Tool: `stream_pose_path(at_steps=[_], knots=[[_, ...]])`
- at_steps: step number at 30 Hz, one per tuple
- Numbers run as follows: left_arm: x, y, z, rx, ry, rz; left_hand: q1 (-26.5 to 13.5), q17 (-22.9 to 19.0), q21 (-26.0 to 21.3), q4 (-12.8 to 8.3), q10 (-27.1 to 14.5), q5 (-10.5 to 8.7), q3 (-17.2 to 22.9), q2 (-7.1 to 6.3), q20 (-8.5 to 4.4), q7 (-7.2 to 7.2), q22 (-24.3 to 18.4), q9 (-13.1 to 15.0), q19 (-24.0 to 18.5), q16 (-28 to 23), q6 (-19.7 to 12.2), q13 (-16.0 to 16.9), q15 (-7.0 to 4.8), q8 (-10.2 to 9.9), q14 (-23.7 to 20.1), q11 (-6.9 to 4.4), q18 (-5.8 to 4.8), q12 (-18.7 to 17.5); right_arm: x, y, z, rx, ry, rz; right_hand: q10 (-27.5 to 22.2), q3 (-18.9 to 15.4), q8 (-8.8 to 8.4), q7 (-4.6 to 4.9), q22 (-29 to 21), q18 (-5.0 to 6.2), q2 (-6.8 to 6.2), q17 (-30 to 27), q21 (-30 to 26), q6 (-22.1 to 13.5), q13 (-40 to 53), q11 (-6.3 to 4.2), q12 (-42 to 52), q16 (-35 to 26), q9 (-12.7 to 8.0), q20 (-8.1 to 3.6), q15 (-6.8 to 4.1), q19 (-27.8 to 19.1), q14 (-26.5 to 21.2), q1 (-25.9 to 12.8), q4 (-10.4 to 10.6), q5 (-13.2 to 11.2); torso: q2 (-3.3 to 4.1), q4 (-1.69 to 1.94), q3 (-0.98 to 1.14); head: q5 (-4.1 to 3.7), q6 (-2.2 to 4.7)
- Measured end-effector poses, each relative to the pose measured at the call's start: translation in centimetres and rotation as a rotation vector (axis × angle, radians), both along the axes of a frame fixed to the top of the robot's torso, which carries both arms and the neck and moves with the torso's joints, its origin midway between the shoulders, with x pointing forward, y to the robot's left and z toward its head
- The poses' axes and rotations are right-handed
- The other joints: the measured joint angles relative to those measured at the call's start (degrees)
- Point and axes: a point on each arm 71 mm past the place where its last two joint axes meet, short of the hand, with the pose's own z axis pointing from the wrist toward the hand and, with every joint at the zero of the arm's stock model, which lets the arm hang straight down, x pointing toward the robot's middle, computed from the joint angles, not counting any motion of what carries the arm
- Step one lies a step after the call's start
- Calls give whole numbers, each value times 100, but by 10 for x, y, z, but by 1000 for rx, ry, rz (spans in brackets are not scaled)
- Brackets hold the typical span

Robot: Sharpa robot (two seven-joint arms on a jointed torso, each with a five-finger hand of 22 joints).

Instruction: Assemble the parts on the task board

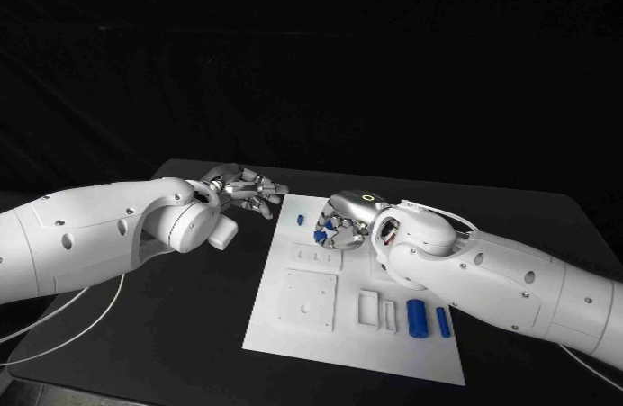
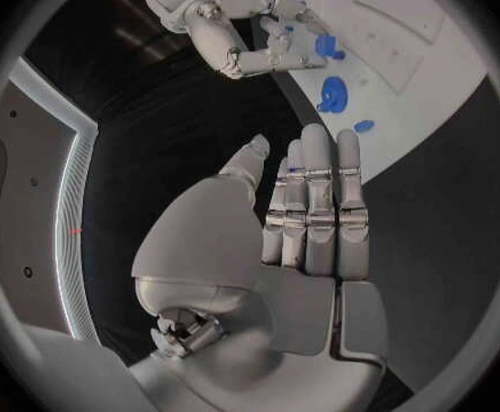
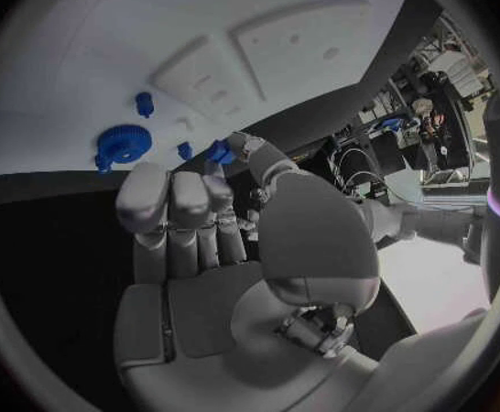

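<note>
Fingertips of my right hand pinch a small blue plastic piece above the flat white task board at frame centre; my left hand hovers open-fingered, empty, beyond its upper-left edge.

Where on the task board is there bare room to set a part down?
Free: the task board is bare along its near edge, below the square raised plate, and beside the left hand. Crowded: the far end, where the right hand pinches a blue part near the blue gear, and around the blue cylinders.

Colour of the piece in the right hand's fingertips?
Blue; the small part the right hand pinches shows best in the right wrist view.
</note>
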Motion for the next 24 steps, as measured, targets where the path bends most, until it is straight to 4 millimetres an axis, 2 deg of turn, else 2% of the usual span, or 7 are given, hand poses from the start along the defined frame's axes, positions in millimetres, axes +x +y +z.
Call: stream_pose_path(at_steps=[3, 5, 9, 13, 18, 21, 24], knots=[[-2, -4, -5, 6, 28, -61, -114, 200, 137, 137, 178, -113, -137, -52, -63, -31, 135, -5, 101, 421, -32, 3, -25, 0, 34, -34, 0, 0, -1, -7, 8, 43, 13, -12, 0, -41, 0, 0, 0, 0, 0, -6, 0, 0, 0, 0, 0, 0, -1, 0, 0, 0, 0, 0, 41, 0, 3, -9, 3, 6, 14], [-4, -8, -7, 9, 44, -99, -286, 386, 297, 253, 232, -347, -279, -75, -112, -55, 310, -5, 192, 828, -55, 18, -90, 0, 92, -68, 0, 0, -2, -11, 11, 64, 20, -19, 0, -66, 0, 0, 0, 0, 0, -6, 0, 0, 0, 0, 0, -28, 0, 0, 0, 0, 0, 0, 66, 0, 4, -14, 7, 9, 30], [-7, -16, -12, 18, 73, -180, -416, 632, 620, 386, 244, -579, -389, -205, -149, -31, 788, -5, 155, 1534, -133, 57, -167, 0, -36, -81, 0, 120, -4, -19, 19, 104, 35, -28, 0, -73, 0, 1, 0, 0, -1, -7, 0, -1, 0, 0, -22, -28, -1, 0, 0, 0, 0, 1, 73, 0, 4, -16, 10, 10, 52], [-9, -22, -16, 29, 93, -240, -562, 548, 770, 463, 252, -619, -342, -294, -154, -31, 1180, 3, 24, 1821, -133, 68, -158, 0, -125, -90, -1, 261, -6, -24, 25, 134, 44, -33, 0, -84, 0, 1, 0, 0, -1, -6, 0, -1, 0, 0, -22, -28, -2, 0, 0, 0, 0, 1, 61, 0, 4, -15, 12, 13, 55], [-12, -29, -21, 44, 106, -296, -852, 462, 771, 620, 252, -591, -267, -338, -175, -99, 1327, 126, 3, 1910, -13, 90, -177, 0, -145, -90, -1, 303, -7, -26, 30, 160, 53, -35, 0, -89, 0, 2, -1, 0, -1, -6, 0, -2, 0, 0, -22, -28, -3, 0, 0, 0, 0, 1, 56, 0, 7, -9, 13, -21, 57], [-13, -32, -24, 53, 110, -320, -1026, 457, 771, 773, 252, -584, -172, -423, -196, -166, 1451, 557, -17, 2068, 126, 144, -198, 0, -206, -132, 0, 489, -9, -26, 32, 173, 59, -31, 0, -89, 0, 2, -1, 0, -2, -6, 0, -2, 0, 1, -22, -28, -4, 0, 1, 0, 0, 1, 56, -1, 7, -2, 9, -36, 58], [-13, -36, -25, 62, 109, -338, -1110, 432, 705, 913, 263, -540, -139, -456, -196, -218, 1575, 1181, -17, 2171, 219, 152, -210, 0, -219, -143, 0, 535, -11, -25, 33, 182, 63, -26, 0, -89, 0, 2, -1, 0, -2, -6, 0, -3, 0, 1, -22, -28, -5, 0, 0, 0, -1, 2, 56, -1, 7, 4, 7, -42, 48]])
